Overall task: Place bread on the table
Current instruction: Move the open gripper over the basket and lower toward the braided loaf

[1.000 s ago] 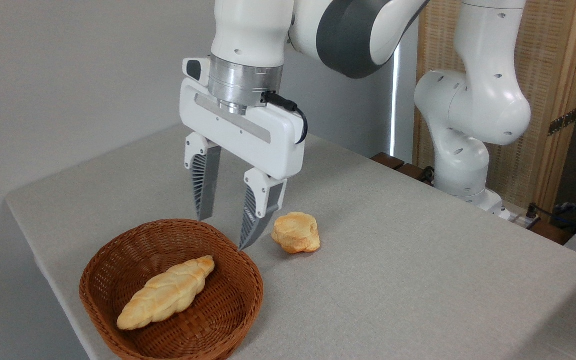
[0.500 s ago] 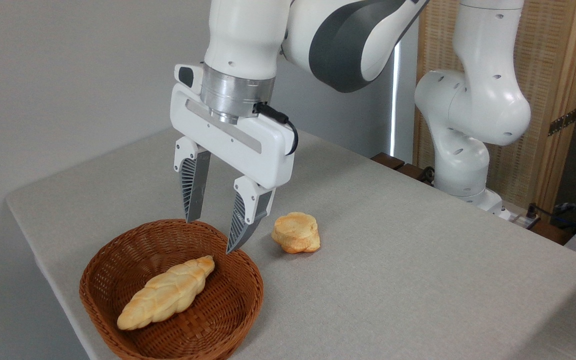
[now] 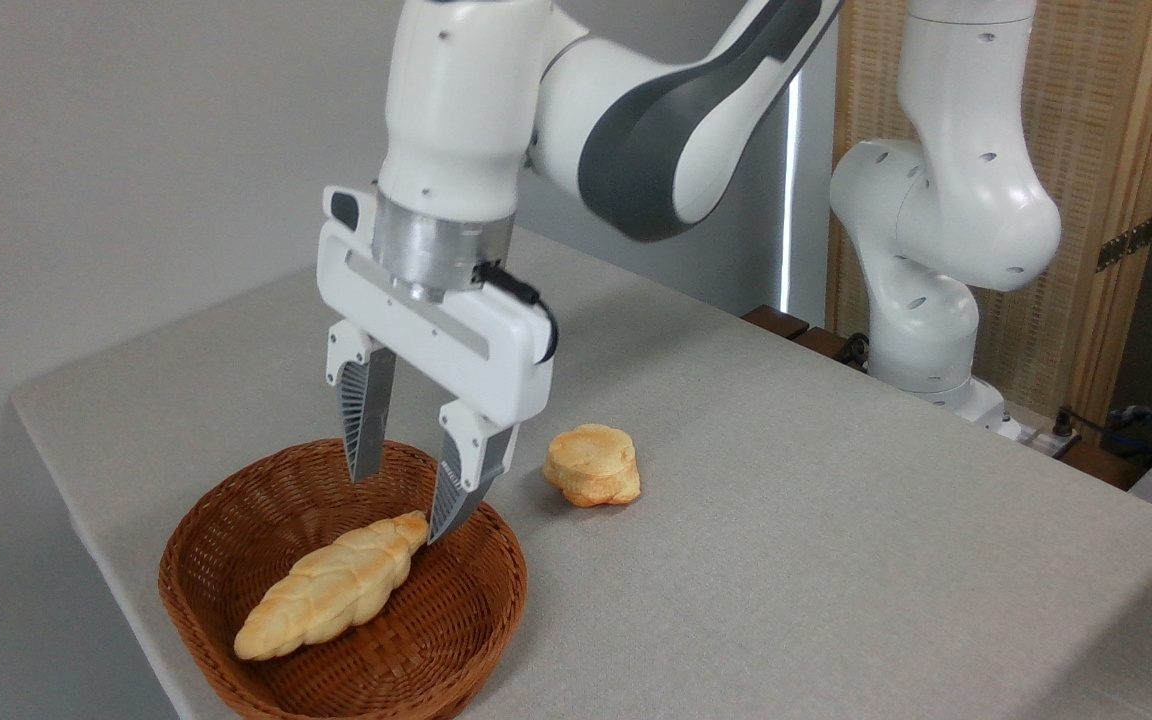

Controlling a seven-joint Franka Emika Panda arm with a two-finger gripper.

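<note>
Camera view: we are hovering spread jaws over the bread [image 3: 333,587], needing its thick middle centered between them.

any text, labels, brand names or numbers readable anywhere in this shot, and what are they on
None: no readable text, label, brand or number shows in this view.
The gripper body is plain white with a bare grey strip.
The bread, the small bun, the wicker basket and the table cloth carry no markings.
The items at the far right edge are too dark and small to read.
</note>
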